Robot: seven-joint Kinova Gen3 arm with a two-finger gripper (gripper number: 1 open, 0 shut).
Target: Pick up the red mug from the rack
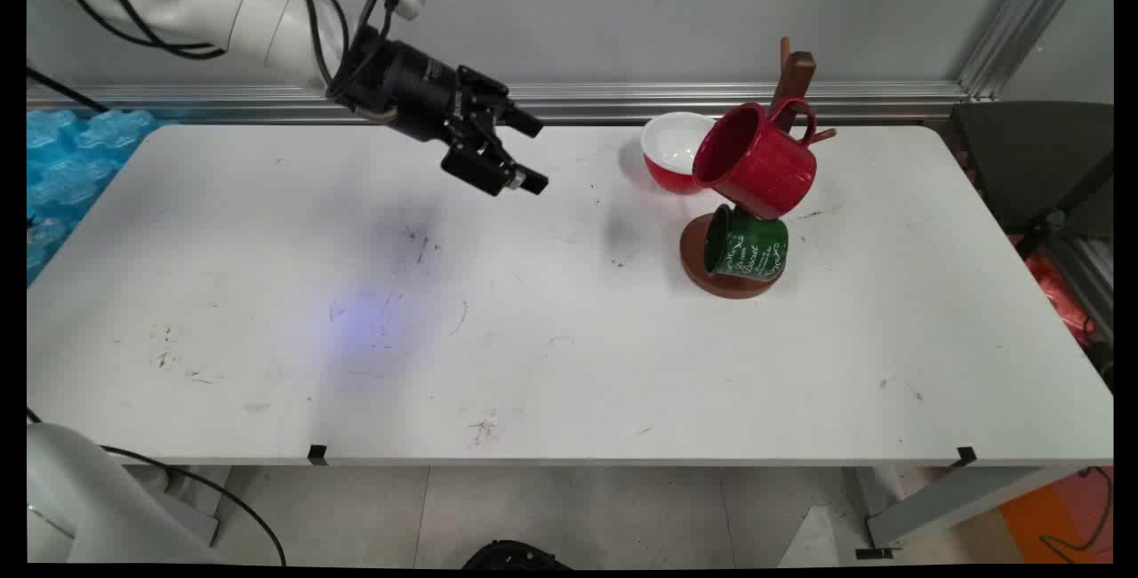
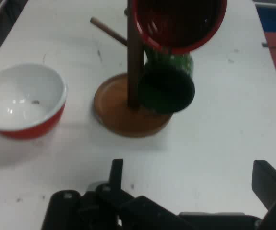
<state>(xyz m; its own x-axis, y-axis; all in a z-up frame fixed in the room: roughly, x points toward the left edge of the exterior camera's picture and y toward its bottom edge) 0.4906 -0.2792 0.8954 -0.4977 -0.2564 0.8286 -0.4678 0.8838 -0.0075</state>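
Observation:
My black gripper [image 1: 532, 154] hangs open and empty above the table's back middle, pointing right toward a wooden mug tree [image 1: 794, 80]. A red mug [image 1: 756, 160] hangs high on the tree and a green mug [image 1: 745, 244] hangs low, just over the round brown base [image 1: 692, 256]. A red bowl with a white inside [image 1: 673, 149] stands just left of the tree. In the hand view the bowl [image 2: 25, 103] is at the left, the tree's post [image 2: 134, 62] in the middle, with the red mug [image 2: 178, 21] above the green mug [image 2: 169, 86]. One fingertip [image 2: 268, 184] shows at the lower right.
The white table [image 1: 533, 338] runs wide to the left and front of the tree. Blue bubble wrap [image 1: 62, 160] lies past the table's left edge. A dark chair [image 1: 1040, 160] stands past the right edge. One bare peg [image 2: 108, 31] sticks out of the tree.

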